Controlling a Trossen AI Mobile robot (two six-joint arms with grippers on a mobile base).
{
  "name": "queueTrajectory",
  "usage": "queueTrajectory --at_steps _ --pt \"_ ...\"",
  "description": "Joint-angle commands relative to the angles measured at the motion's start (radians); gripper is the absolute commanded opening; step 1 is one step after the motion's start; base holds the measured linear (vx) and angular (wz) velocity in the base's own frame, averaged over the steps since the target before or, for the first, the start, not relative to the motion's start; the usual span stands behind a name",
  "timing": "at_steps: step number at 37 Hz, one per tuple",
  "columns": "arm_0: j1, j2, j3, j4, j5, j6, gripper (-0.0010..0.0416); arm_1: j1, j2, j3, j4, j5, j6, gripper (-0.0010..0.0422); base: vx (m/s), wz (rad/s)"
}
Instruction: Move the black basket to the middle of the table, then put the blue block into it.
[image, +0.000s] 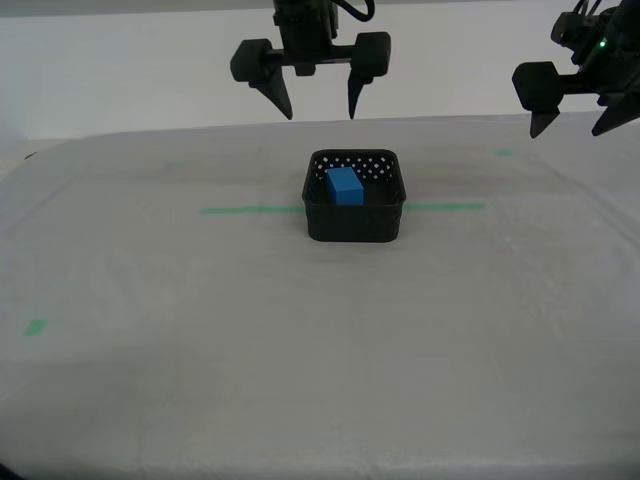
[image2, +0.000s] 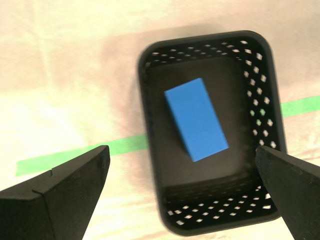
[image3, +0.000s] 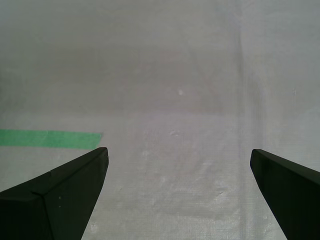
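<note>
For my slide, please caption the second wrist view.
Open second hand above small black perforated basket holding bright-blue rectangular block.

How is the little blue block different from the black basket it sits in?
The small solid bright-blue rectangular block has plain closed faces; the small square black plastic basket has walls full of small holes and an open top. The block is much smaller and lies inside, askew to the walls; the basket stands on the cloth-covered table, across the green tape line. Both are boxy, and neither gripper touches them.
</note>
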Motion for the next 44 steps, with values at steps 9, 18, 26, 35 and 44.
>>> queueTrajectory --at_steps 9,18,26,35,44 --pt "0.001 -0.001 0.001 0.0 -0.001 -0.001 0.0398 0.079 -0.071 -0.086 -0.013 -0.002 0.045 0.0401 0.0 0.0" --pt "0.001 -0.001 0.001 0.001 -0.001 -0.001 0.0398 0.165 -0.157 -0.225 0.055 0.032 0.07 0.0401 0.0 0.0" --pt "0.001 -0.001 0.001 0.001 -0.001 -0.001 0.0398 0.226 -0.253 -0.364 0.122 0.032 0.076 0.0401 0.0 0.0" --pt "0.001 -0.001 0.001 0.0 -0.001 -0.001 0.0398 0.301 -0.328 -0.488 0.153 0.035 0.141 0.0401 0.0 0.0" --pt "0.001 -0.001 0.001 0.0 -0.001 -0.001 0.0398 0.36 -0.401 -0.635 0.268 0.048 0.18 0.0401 0.0 0.0"
